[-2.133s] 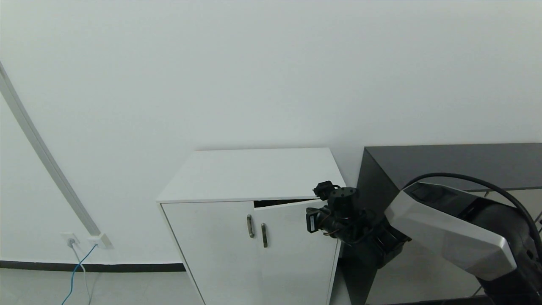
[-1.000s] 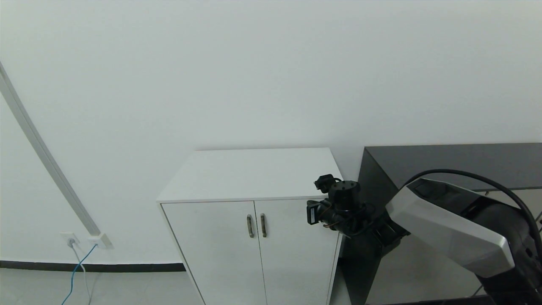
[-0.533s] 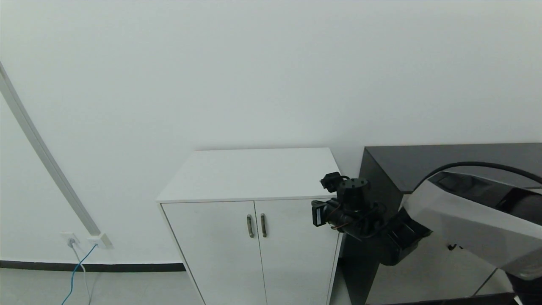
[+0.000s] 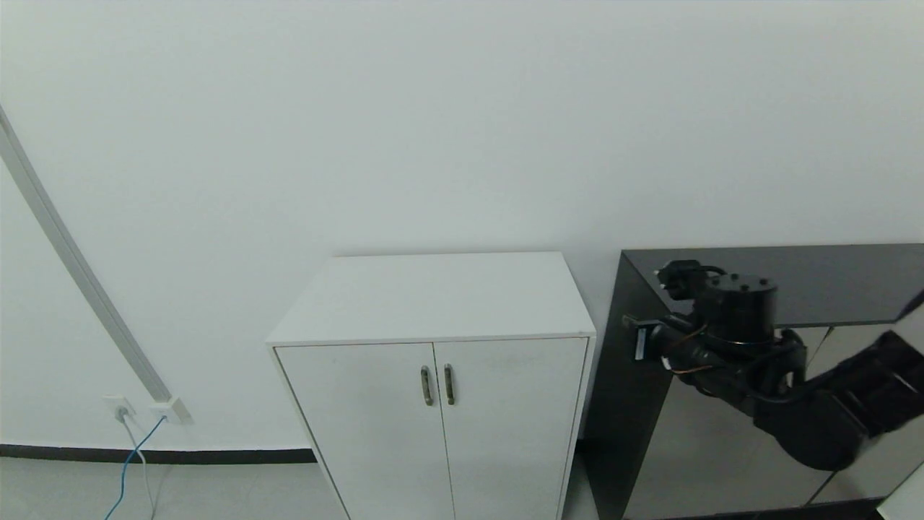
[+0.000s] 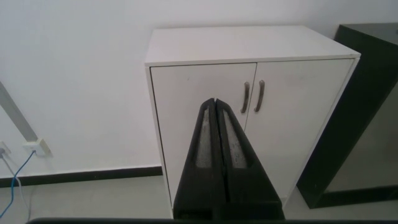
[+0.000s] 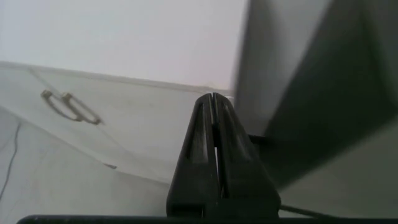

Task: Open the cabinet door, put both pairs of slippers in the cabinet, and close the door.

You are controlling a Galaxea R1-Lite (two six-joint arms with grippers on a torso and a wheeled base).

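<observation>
White cabinet [image 4: 433,300] stands against the wall, both doors flush, handles [image 4: 437,384] side by side, black counter [image 4: 794,278] just to its right. Left wrist view: left claw [image 5: 215,104] pinched together, empty, facing the doors. Right wrist view: right claw [image 6: 213,98] likewise closed, apparently empty, by the counter's side.

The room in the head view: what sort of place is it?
Probably a plain office or test room: a white two-door cabinet against a bare white wall, a black glossy desk beside it, wall sockets with cables.
</observation>
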